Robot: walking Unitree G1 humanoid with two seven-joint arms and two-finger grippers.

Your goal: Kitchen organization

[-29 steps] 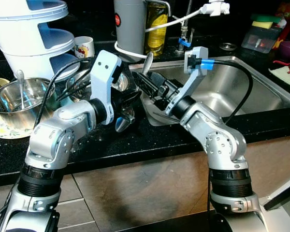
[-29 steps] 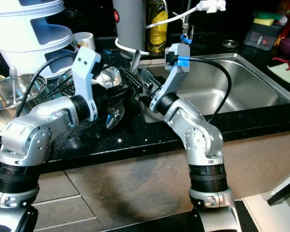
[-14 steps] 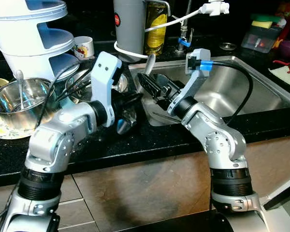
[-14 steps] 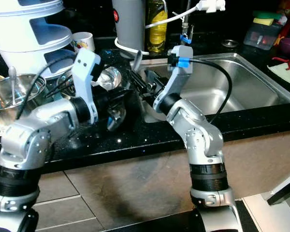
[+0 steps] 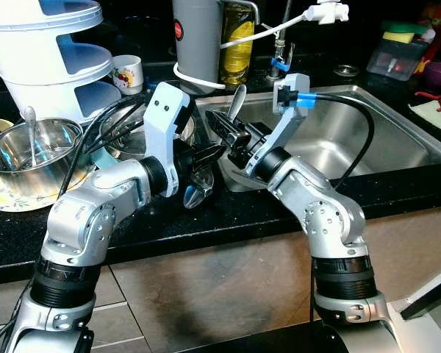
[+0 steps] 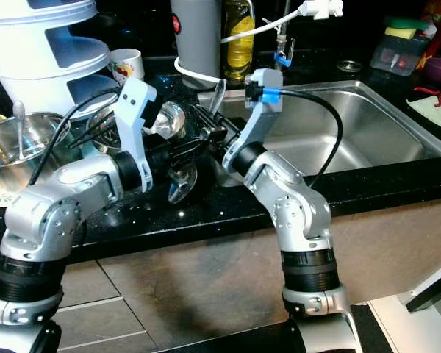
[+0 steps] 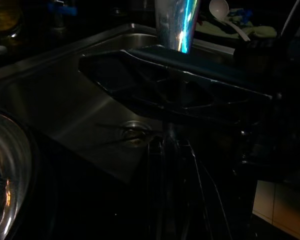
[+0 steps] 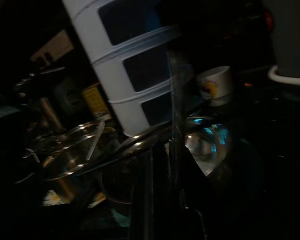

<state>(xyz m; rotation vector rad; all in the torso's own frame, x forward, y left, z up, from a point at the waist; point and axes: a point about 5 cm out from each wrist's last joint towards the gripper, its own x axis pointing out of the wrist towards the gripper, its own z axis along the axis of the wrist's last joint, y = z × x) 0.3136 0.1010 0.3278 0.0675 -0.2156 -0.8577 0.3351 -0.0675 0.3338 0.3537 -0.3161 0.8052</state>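
Both arms crowded together over the black bench (image 5: 228,213), at the left rim of the steel sink (image 5: 367,140). Left pincer (image 5: 200,170) at the shaft of a shiny spoon (image 5: 195,193), bowl hanging just above the bench. Right pincer (image 5: 226,129) closed on the same long metal spoon (image 5: 236,101), handle tilted up toward the grey canister (image 5: 196,40). Steel bowl (image 5: 29,151) well off to the left.

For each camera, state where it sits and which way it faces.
Head eyes: look forward and down at the counter and sink; both silver arms show.
Left wrist: looks along its dark fingers toward the sink.
Right wrist: faces the white tiered stand and steel bowl.
Shared: the stand shows in the head and right wrist views.
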